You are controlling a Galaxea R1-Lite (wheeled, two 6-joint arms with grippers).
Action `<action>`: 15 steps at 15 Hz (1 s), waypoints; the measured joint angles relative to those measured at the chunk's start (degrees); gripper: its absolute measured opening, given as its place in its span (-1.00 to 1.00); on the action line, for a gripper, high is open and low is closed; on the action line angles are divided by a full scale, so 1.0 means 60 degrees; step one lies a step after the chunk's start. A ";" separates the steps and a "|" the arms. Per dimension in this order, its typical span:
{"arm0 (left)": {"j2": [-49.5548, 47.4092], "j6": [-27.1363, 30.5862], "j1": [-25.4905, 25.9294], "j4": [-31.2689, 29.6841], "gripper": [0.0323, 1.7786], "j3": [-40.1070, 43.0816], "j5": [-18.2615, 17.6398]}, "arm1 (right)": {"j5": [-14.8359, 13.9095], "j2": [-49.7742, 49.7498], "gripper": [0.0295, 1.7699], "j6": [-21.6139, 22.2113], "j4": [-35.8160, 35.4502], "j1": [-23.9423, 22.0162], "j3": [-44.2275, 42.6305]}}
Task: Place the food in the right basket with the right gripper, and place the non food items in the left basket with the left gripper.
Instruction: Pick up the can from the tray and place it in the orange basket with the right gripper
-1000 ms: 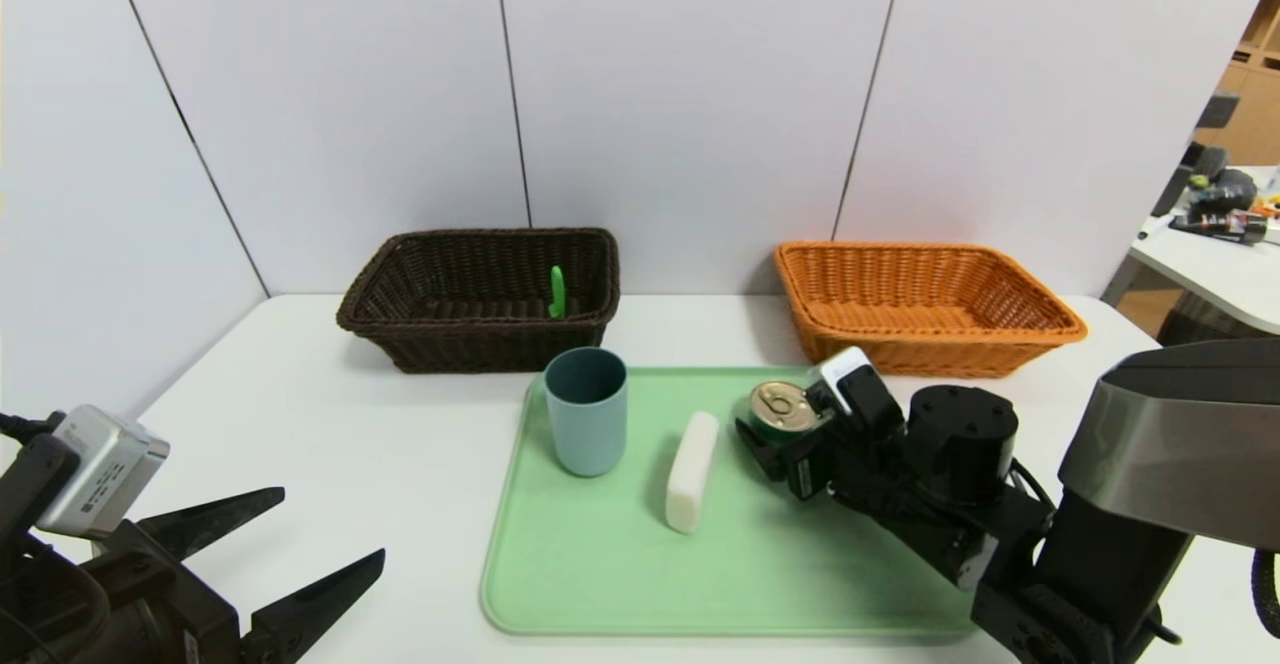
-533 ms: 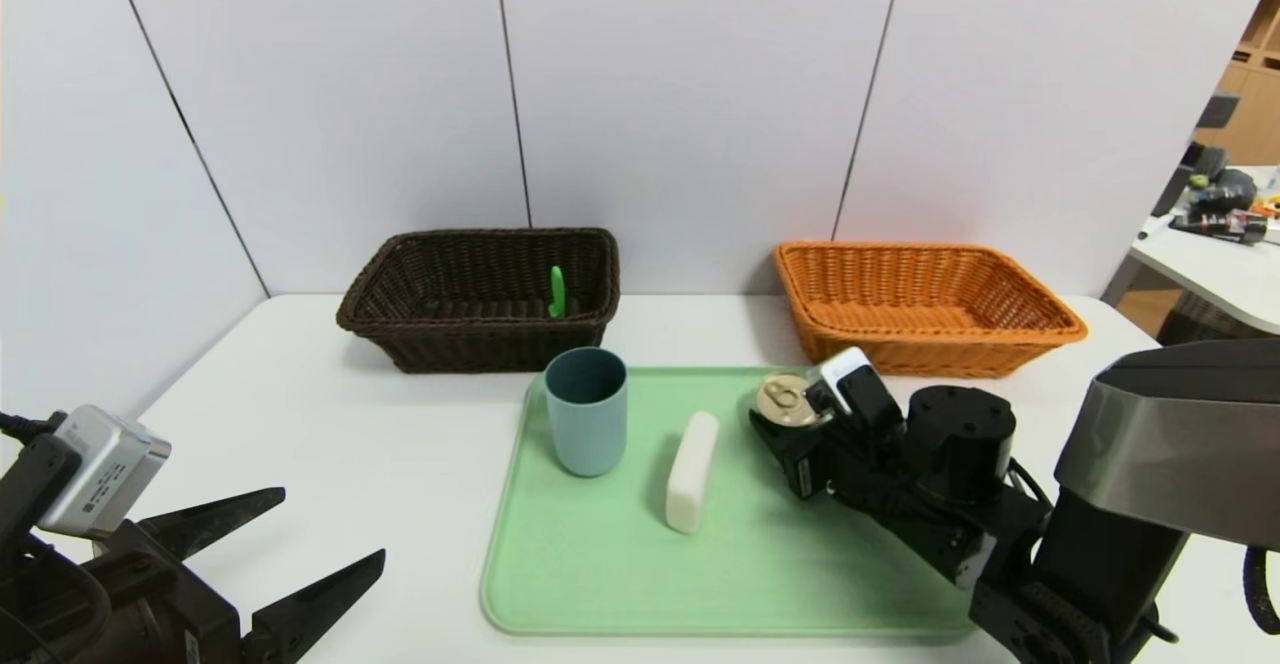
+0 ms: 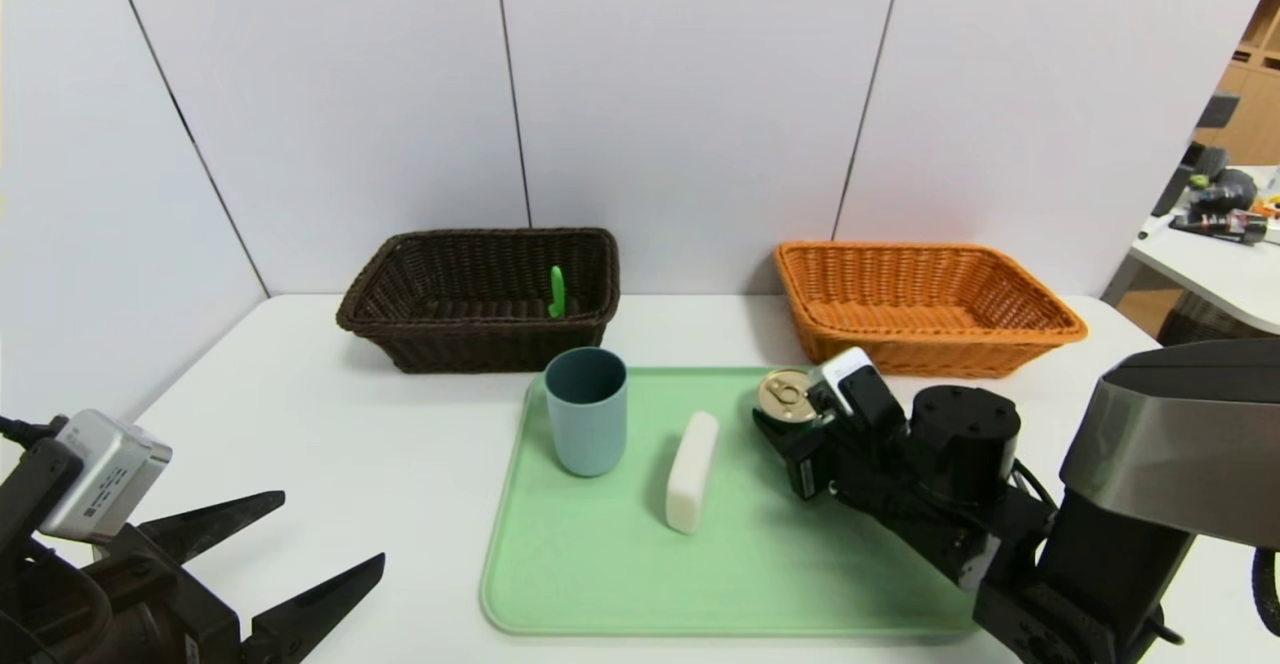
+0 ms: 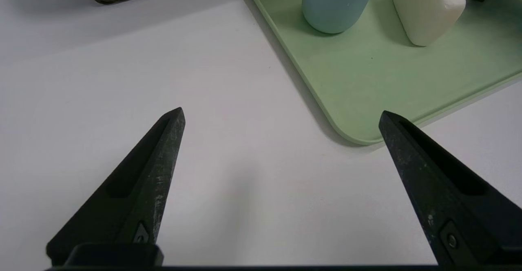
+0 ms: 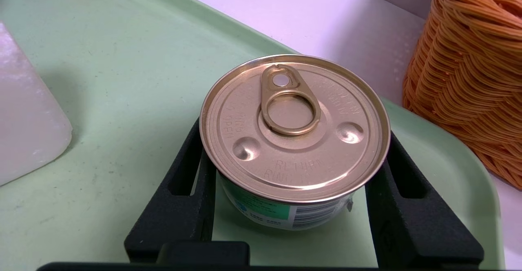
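Right gripper [image 5: 291, 205] clamped the can [image 5: 293, 128] upright on the tray [image 3: 600, 584]; orange basket [image 3: 925, 309] sat just beyond, nearer this arm. Left gripper [image 4: 281, 118] parked, open.

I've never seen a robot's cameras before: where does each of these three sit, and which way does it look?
Head view: high up, looking down at the green tray, both arms showing.
Left wrist view: behind the open left gripper, low over the table.
Right wrist view: behind the right gripper, its fingers around the can.
All three share the tray and white bar.
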 joint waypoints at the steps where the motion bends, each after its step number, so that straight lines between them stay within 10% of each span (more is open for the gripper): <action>1: -0.0004 0.0004 0.0000 0.0004 0.90 0.0000 0.0000 | -0.0022 -0.0079 0.10 -0.0010 0.0010 0.0037 0.0022; 15: -0.0067 0.0000 0.0000 0.0004 0.90 0.0000 0.0000 | -0.0049 -0.2284 0.10 -0.0666 0.2099 0.0284 -0.0914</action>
